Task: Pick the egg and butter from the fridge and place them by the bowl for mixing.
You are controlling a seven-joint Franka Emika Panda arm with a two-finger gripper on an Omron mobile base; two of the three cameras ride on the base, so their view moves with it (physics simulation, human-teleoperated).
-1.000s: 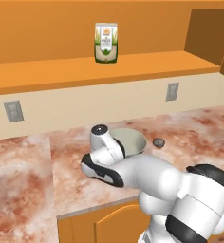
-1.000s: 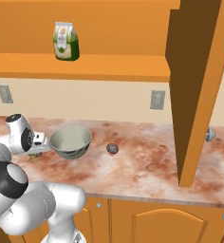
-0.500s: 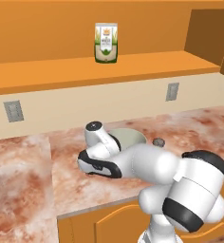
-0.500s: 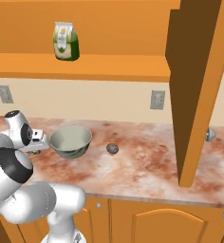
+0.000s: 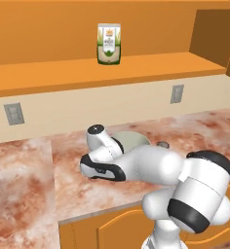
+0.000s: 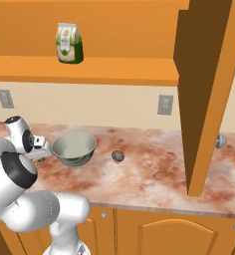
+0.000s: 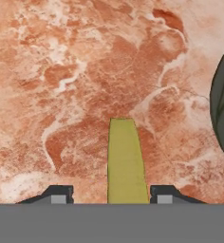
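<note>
Flanking the bowl point(image 6: 74, 148): butter point(image 7: 126, 163), egg point(image 6: 118, 156).

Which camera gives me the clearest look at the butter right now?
The hand view: the butter lies lengthwise on the counter between the tool's tips. In the right base view, a sliver peeks beside the bowl.

The arm has swung lower and further left over the table point(image 5: 29, 170), and the pincer point(image 7: 126, 192) is open — its fingertips now stand apart either side of the butter point(image 7: 126, 163)
</note>
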